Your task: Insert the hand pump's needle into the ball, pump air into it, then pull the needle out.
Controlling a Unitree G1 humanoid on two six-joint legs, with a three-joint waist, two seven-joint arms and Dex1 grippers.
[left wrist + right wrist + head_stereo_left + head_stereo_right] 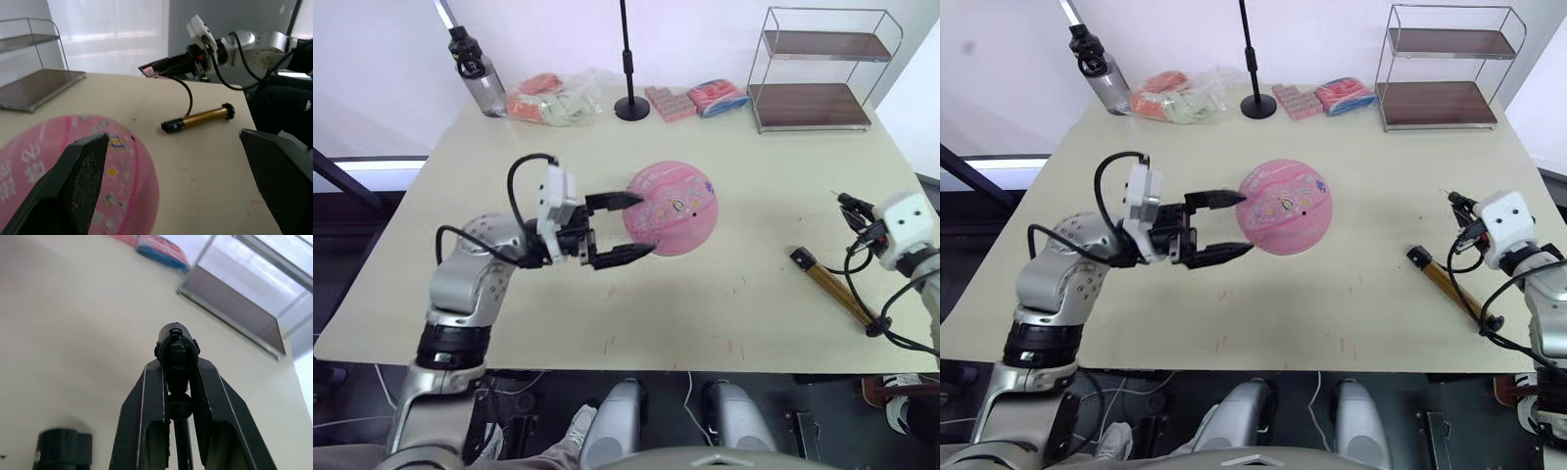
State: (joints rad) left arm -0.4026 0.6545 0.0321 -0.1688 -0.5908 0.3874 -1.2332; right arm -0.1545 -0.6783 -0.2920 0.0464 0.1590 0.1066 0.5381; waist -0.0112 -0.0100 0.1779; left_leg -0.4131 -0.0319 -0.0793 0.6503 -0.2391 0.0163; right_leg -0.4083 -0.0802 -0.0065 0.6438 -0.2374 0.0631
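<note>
Ball (671, 208) mid-table, left gripper (625, 228) spread wide around its near side, drawing back from it, I judge. Right gripper (179, 363) clamped on the needle (177, 346) fitting (pin itself unresolved), well apart; hand pump (829, 284) lies beside it, hose trailing.

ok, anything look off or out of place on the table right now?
Nothing damaged or spilled. The pump lies flat near the table's right front edge, its hose looping up to the right tool, shut on the hose's end fitting. The left tool is open beside the ball.
</note>
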